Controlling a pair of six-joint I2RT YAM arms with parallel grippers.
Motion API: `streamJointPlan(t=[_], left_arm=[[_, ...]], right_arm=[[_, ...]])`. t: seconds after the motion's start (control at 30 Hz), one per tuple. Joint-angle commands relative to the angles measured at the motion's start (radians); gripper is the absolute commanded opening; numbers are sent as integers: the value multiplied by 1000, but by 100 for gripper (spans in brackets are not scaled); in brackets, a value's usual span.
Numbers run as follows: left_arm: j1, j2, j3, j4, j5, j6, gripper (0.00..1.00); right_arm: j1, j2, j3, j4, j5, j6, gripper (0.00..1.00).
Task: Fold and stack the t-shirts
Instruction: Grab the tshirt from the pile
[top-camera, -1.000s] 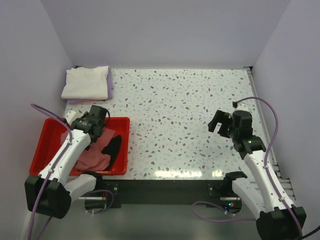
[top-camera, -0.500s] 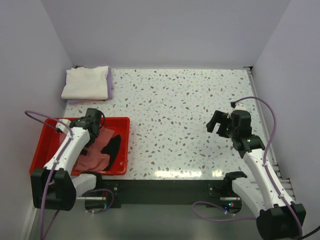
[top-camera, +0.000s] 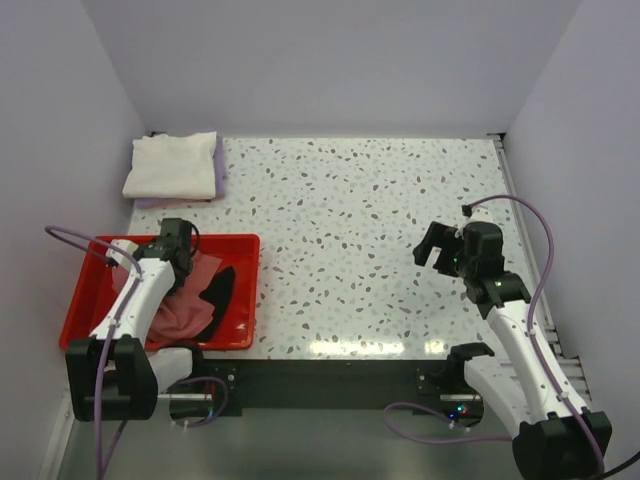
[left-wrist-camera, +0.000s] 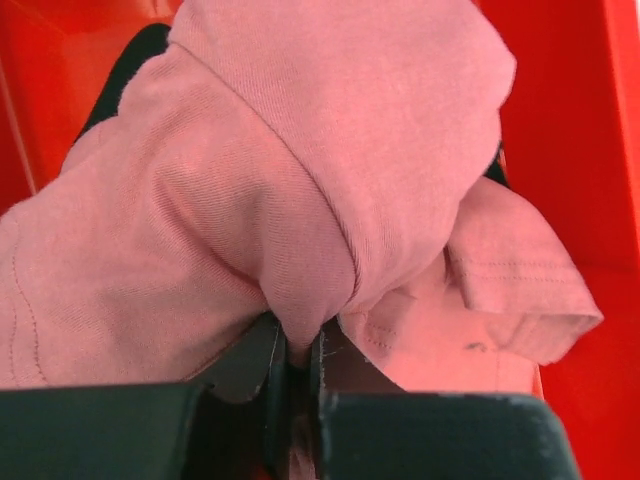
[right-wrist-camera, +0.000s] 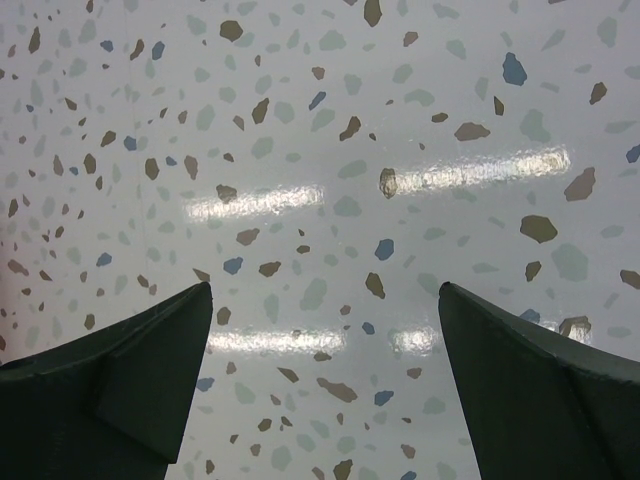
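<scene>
We judged the soft, light dusty-salmon cloth t-shirt (left-wrist-camera: 300, 150) would sag from the bunched fold pinched in our left end effector (left-wrist-camera: 298, 352); the right end effector (right-wrist-camera: 322, 300) stood spread.

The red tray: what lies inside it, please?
Inside the red tray lie a crumpled salmon t-shirt and, partly under it, a black t-shirt. The left pincer is shut on a fold of the salmon cloth. Whatever lies beneath them is covered.
</scene>
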Motion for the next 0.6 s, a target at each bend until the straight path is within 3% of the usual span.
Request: streamJointPlan(t=[0.0,0.57], left_arm=[[12,-66,11,50,27,37,1],[12,-229,189,0,78,105,0]], right_arm=[[-3,-4,-3,34,14,-8,99],[-1,-9,-3,28,14,-11,99]])
